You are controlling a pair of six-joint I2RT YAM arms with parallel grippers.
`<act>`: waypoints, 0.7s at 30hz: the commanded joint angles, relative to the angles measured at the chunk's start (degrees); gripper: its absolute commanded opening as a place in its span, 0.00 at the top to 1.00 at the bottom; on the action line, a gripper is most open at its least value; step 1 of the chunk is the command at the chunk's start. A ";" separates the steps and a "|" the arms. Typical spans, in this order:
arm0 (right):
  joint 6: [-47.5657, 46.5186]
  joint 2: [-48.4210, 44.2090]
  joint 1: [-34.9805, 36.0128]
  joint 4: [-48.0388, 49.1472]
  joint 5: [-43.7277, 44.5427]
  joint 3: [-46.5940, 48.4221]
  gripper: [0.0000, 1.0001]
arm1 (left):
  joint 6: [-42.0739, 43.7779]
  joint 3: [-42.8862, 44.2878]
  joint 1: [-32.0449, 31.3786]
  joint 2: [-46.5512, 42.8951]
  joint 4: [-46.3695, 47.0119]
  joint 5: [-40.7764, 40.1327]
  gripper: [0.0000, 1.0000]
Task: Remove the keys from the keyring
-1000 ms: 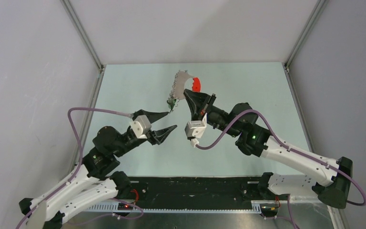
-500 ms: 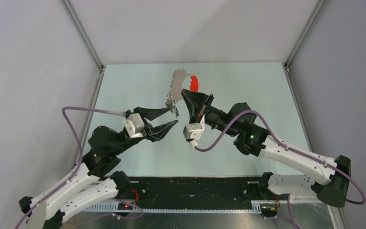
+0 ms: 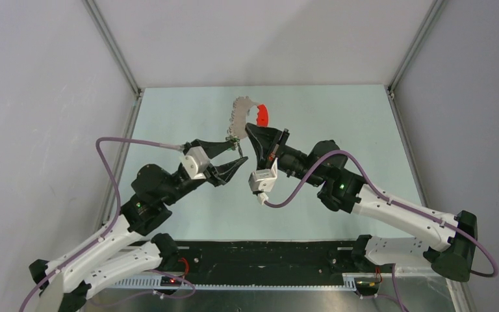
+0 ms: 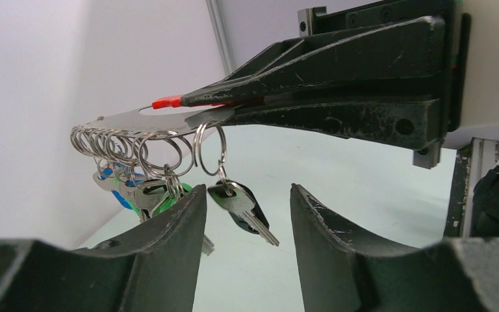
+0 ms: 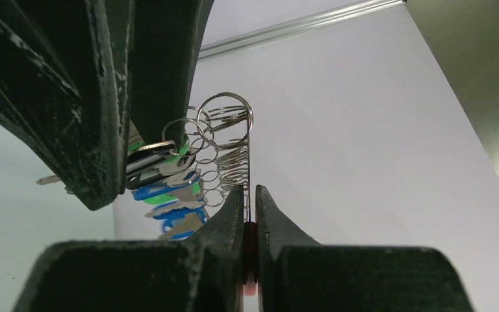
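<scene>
Red keyring (image 3: 262, 116) clamped aloft in the right hand (image 3: 253, 133); keys (image 4: 159, 192) hang from it above the counter (image 3: 338, 117). Left hand (image 4: 243, 195), jaws apart, flanks the nearest key (image 4: 245, 209); apparently none removed yet.

Shiny metal keys (image 4: 250, 218), glossy plastic heads (image 5: 151, 193)

Left claw (image 4: 247, 195) half open, right claw (image 5: 250, 195) clamped.

The pale green table (image 3: 182, 117) stands between grey walls (image 3: 39, 97); a black strip (image 3: 266, 255) lines its near edge.
</scene>
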 commanded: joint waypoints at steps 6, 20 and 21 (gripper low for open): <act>-1.69 -0.37 0.37 5.21 -1.04 3.44 1.00 | 2.04 2.77 0.24 1.43 2.28 -3.45 0.49; -1.58 -0.40 -0.24 4.74 -0.38 3.46 1.00 | 1.01 1.36 0.23 1.57 2.24 -2.11 0.71; -1.42 -0.35 -0.33 4.74 -0.38 3.45 1.00 | 0.90 1.05 0.20 1.40 2.23 -2.05 0.71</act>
